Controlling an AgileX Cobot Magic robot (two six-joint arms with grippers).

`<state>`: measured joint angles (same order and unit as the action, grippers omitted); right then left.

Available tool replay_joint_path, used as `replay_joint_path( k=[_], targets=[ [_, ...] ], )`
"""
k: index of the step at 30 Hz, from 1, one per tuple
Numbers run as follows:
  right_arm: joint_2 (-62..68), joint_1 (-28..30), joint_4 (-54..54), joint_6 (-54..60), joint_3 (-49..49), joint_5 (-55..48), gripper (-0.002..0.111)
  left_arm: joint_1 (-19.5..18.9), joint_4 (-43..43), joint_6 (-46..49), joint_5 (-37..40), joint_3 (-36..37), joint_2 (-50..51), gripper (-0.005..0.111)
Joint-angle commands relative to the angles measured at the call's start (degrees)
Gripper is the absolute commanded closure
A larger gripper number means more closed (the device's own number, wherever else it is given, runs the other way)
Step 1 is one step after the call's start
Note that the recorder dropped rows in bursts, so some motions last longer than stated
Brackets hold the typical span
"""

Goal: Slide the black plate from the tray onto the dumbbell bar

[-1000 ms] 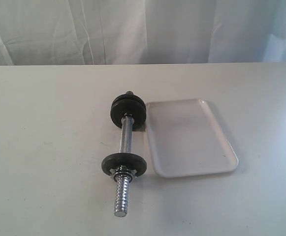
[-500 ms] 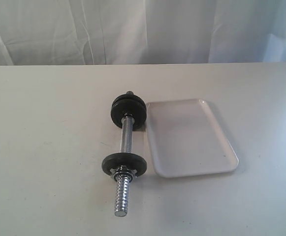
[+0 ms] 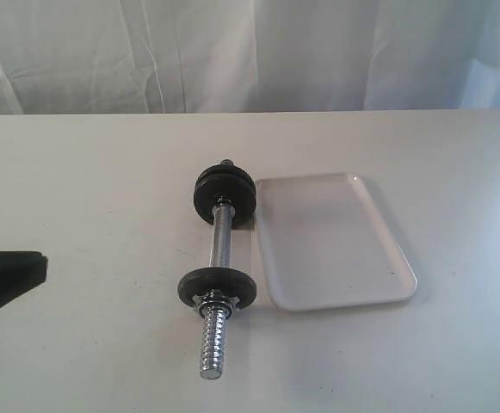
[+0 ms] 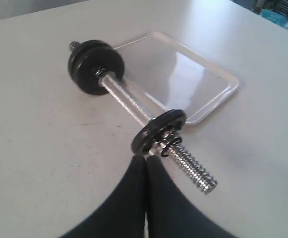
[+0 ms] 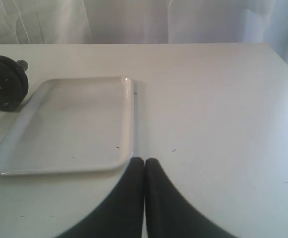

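- Black plate [image 3: 218, 287] sits on the dumbbell bar [image 3: 221, 239] near its close end, behind a chrome nut [image 3: 212, 300] — the tray [image 3: 336, 249] holds nothing.
- Left gripper [image 4: 145, 159] and right gripper [image 5: 144, 162]: fingers pressed together, gripping nothing.
- We judge the slide done — retreat high, don't nudge the bar; it may roll.

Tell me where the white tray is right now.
In the exterior view the tray lies flat on the table right of centre, just right of the dumbbell bar.

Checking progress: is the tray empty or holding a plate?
Empty: the tray shows only bare white surface in all three views.
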<state>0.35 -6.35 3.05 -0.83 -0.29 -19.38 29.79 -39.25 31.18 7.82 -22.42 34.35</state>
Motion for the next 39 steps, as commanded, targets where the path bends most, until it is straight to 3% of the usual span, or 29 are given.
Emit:
replay_joint_path(
  k=[1,9,14,39],
  targets=[
    [-0.35,0.16,-0.15,-0.04,0.29,0.09,0.108,-5.78,6.95,-8.93,2.75,3.27,-5.45,0.107],
    [-0.35,0.16,-0.15,-0.04,0.29,0.09,0.108,-16.16,27.14,-33.37,5.62,10.45,-16.05,0.107],
    [-0.35,0.16,-0.15,-0.04,0.29,0.09,0.108,-19.70,29.50,-36.99,7.14,14.11,-21.41,0.107],
    [-0.35,0.16,-0.15,-0.04,0.29,0.09,0.108,-20.60,29.50,-35.05,10.26,22.42,-27.67,0.107]
  ],
)
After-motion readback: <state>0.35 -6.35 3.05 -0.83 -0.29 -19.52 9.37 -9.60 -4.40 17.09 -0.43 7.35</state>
